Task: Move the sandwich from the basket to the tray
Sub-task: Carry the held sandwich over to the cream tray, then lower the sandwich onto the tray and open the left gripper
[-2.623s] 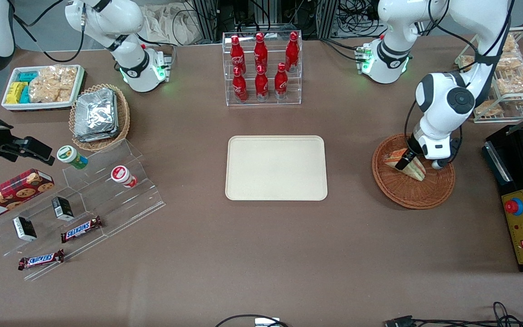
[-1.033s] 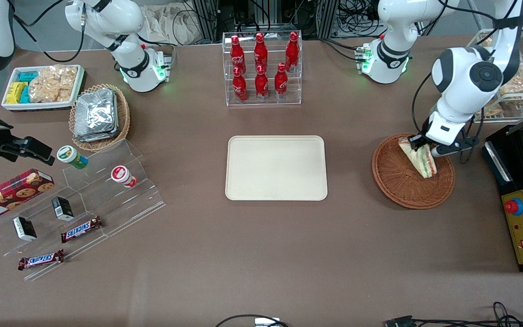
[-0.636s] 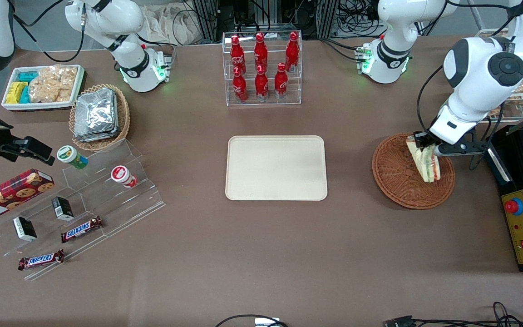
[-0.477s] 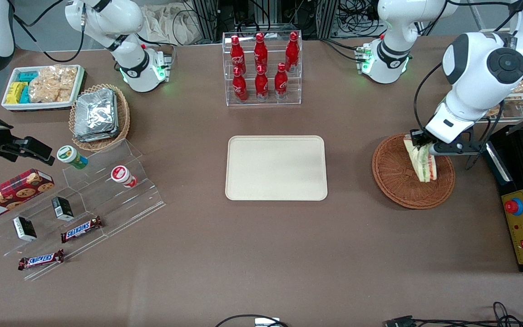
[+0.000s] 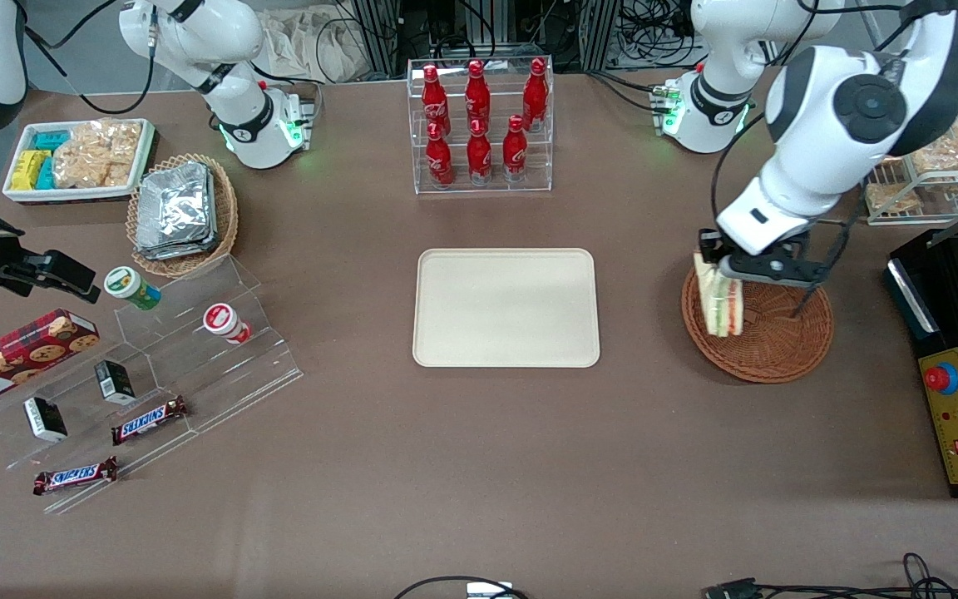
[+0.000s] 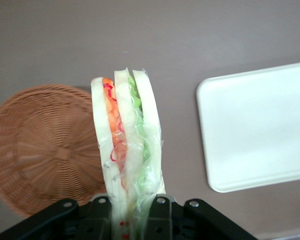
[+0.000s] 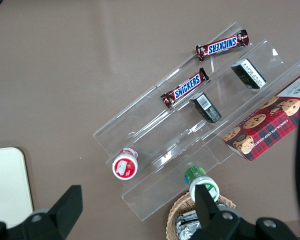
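Above the basket (image 5: 766, 345) rim, sandwich (image 5: 718, 301) long axis vertical in gripper (image 5: 718, 264).

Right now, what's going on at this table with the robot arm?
The working arm's claw is shut on the top of a wrapped sandwich, holding it in the air with the layers hanging down. It hangs over the rim of the wicker basket, on the side toward the cream tray. The tray has nothing on it yet, so the sandwich is lifted out but not yet delivered.
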You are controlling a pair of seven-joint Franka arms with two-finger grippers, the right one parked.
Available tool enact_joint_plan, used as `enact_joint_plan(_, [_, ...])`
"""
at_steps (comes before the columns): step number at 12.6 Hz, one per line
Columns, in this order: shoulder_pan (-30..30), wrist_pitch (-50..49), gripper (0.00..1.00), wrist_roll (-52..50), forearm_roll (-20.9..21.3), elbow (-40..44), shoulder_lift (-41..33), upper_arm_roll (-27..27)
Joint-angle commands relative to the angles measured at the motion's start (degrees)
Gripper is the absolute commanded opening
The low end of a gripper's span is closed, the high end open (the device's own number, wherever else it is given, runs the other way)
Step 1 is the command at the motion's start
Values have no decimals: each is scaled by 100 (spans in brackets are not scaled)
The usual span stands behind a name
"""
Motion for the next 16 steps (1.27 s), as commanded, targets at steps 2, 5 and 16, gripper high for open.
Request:
enact_joint_plan(2, [-568,-53,3,42,-146,453,530,62])
enact_joint_plan(5, [-1086,289,4,-81,-155,453,759,62])
enact_joint_plan(16, [-2141,1739,5,-1943,-32,392,2314,71])
